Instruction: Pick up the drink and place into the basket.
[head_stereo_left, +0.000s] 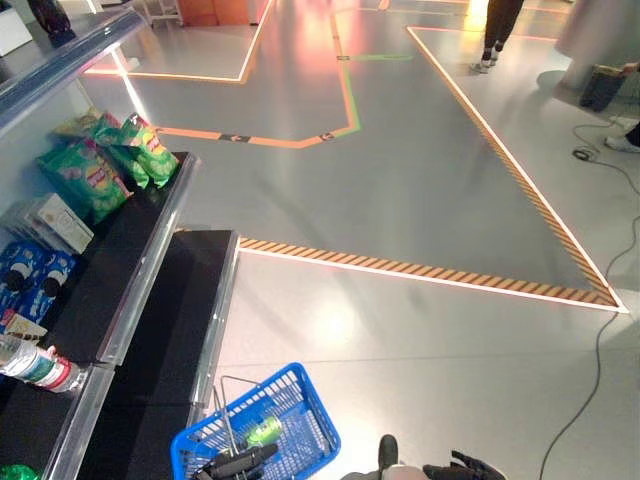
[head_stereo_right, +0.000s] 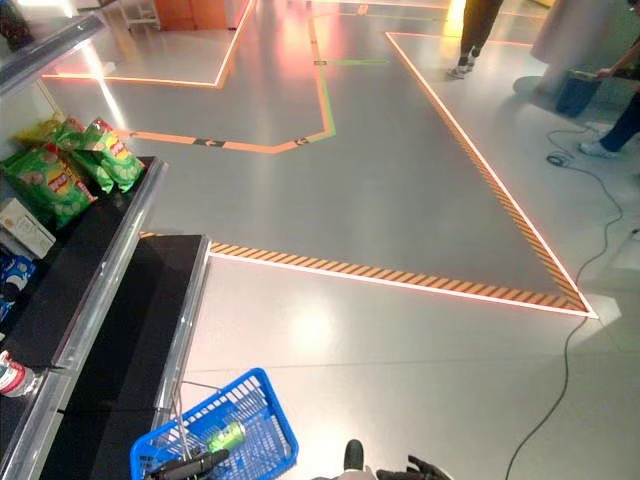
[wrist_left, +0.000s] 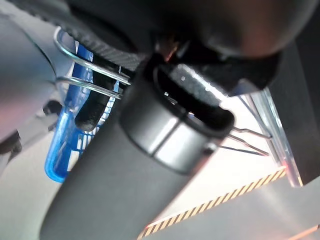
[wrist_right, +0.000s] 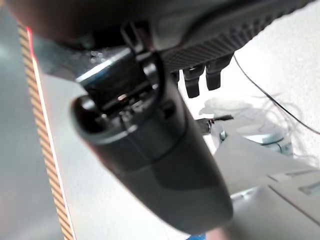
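From the left eye view, the green can (head_stereo_left: 264, 431) is already lying on its side inside the blue basket (head_stereo_left: 310, 400), down at the foot of the shelf (head_stereo_left: 150, 300). The left hand (head_stereo_left: 240, 463) is at the basket's wire handle (head_stereo_left: 228, 410). Looks like it's holding it, but from here I can't say for sure. Up on the shelf there are green chip bags (head_stereo_left: 100, 165), a white box (head_stereo_left: 55, 222) and a bottle (head_stereo_left: 35, 367). A person (head_stereo_left: 498, 35) stands way off across the floor.

Right eye view shows the same thing: can in the basket, and the right hand (head_stereo_right: 425, 468) barely peeks in at the bottom edge, well apart from the basket.

Left wrist view: mostly the hand's own bulk, with the handle's wires running right under the palm and the blue basket past it. Fingers are closed on the handle.

Right wrist view: the fingers (wrist_right: 200, 77) hang open over bare floor, holding nothing.

My take is the drop is basically done. If the basket is being carried, I'd keep it level and move it slow so the can doesn't roll around.
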